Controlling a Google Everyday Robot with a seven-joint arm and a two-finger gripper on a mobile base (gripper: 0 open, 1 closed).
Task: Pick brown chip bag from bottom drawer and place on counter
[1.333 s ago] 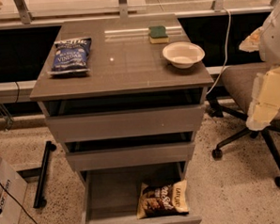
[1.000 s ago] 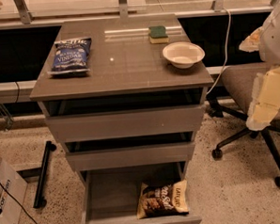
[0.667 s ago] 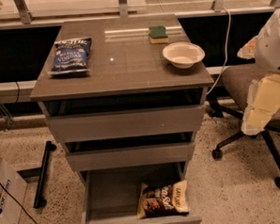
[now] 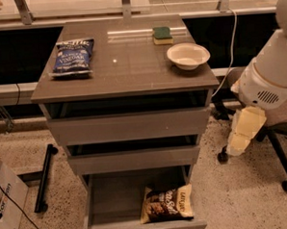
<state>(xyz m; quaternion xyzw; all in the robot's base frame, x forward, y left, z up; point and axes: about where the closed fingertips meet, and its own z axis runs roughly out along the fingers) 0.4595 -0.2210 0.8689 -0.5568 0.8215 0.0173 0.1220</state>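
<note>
The brown chip bag (image 4: 167,204) lies flat in the open bottom drawer (image 4: 109,200), in its front right corner, with its white lettering up. The drawer is pulled out toward me below two shallower drawers. The counter (image 4: 126,64) is the grey-brown top of the cabinet. My arm comes in from the right edge; its white housing ends in the cream-coloured gripper (image 4: 245,133), which hangs down beside the cabinet's right side at the height of the middle drawer. It is well above and to the right of the brown bag and holds nothing that I can see.
On the counter lie a blue vinegar chip bag (image 4: 73,56) at the left, a white bowl (image 4: 188,55) at the right and a green sponge (image 4: 162,35) behind it. An office chair (image 4: 275,143) stands right of the cabinet. A cardboard box (image 4: 6,205) sits lower left.
My arm has moved lower and a little left, bringing the gripper closer to the cabinet's right side. The bag and the drawers have not moved.
</note>
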